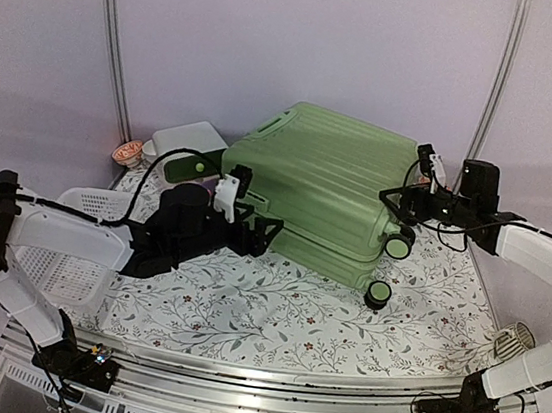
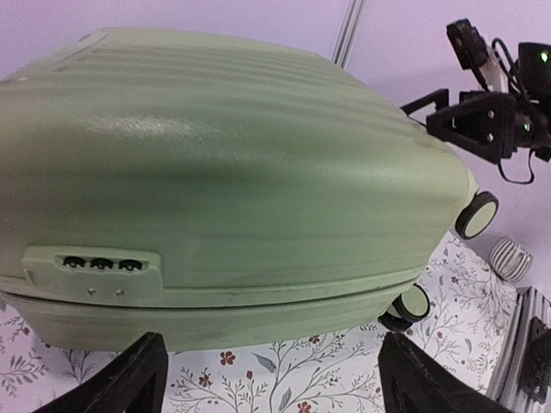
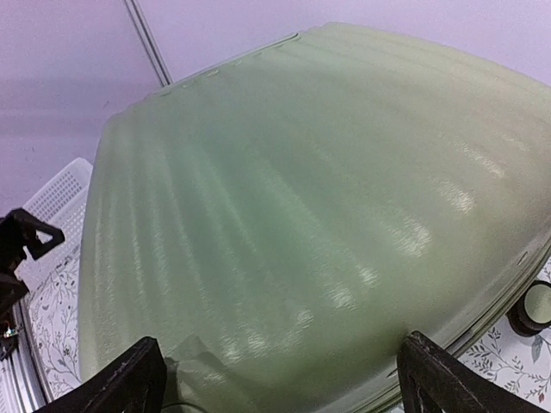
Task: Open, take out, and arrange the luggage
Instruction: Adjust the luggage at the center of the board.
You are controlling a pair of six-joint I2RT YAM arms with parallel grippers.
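The luggage point(image 1: 328, 178) is a large light-green ribbed suitcase lying flat on the floral table, its two halves together. Its black wheels point(image 1: 398, 245) face right. My left gripper point(image 1: 258, 230) is open and empty at the suitcase's front-left side, just short of the seam. In the left wrist view, the suitcase point(image 2: 241, 172) fills the frame, with its combination lock point(image 2: 95, 264) at the left and my left gripper point(image 2: 271, 385) wide open below it. My right gripper point(image 1: 397, 203) is open at the wheel end, hovering over the top shell point(image 3: 301, 206); its own view shows the gripper point(image 3: 284, 387) empty.
A white perforated basket point(image 1: 70, 242) lies under my left arm. A white-and-green drawer box point(image 1: 187, 148) and a small bowl point(image 1: 127, 153) stand at the back left. A small striped object point(image 1: 514, 343) sits near my right arm. Walls close in behind.
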